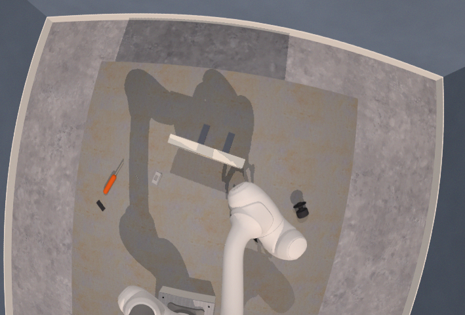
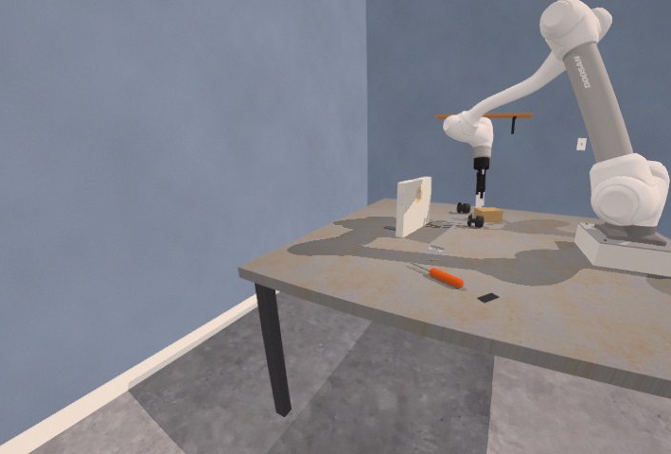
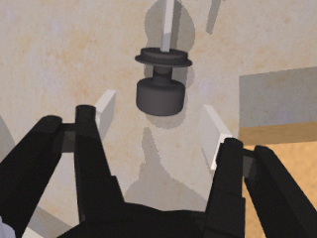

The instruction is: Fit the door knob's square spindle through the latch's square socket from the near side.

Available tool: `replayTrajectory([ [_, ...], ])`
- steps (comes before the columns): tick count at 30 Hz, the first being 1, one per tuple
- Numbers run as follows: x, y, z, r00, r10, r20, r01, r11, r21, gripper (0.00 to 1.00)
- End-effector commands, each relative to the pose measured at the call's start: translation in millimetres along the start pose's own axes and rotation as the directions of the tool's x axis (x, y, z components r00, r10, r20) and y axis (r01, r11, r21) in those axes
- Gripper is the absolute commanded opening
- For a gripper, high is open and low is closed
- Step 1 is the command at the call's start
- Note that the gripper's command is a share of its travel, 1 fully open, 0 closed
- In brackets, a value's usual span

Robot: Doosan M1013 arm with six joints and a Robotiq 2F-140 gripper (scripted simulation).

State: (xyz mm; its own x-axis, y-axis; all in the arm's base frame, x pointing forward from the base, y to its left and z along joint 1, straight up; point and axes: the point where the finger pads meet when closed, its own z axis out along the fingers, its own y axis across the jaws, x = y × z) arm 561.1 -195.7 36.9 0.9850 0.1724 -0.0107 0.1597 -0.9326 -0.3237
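Observation:
A dark door knob (image 3: 160,89) lies on the table with its round plate (image 3: 162,59) and pale square spindle (image 3: 168,14) pointing away from me in the wrist view. My gripper (image 3: 158,111) hangs above it, open and empty, with one finger pad on each side of the knob in the picture. In the side view the gripper (image 2: 479,195) points straight down over this knob (image 2: 475,220). The white wooden door panel (image 2: 414,213) stands upright to the left, with the latch socket (image 2: 417,199) on its face. From above, the panel (image 1: 206,150) is a thin strip, and my arm hides the knob.
A second dark knob (image 1: 300,209) lies to the right, also seen in the side view (image 2: 463,207). A wooden block (image 2: 487,214) sits beside the gripper. An orange screwdriver (image 1: 111,182), a small black piece (image 1: 100,205) and a small white plate (image 1: 157,178) lie at the left.

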Motion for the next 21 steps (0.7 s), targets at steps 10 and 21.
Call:
replayTrajectory([
  [10, 0.2, 5.2, 14.3, 0.997, -0.08, 0.008, 0.079, 0.997, 0.018, 0.57],
  [21, 0.0, 5.0, 28.4, 0.997, -0.08, 0.008, 0.079, 0.997, 0.018, 0.57],
])
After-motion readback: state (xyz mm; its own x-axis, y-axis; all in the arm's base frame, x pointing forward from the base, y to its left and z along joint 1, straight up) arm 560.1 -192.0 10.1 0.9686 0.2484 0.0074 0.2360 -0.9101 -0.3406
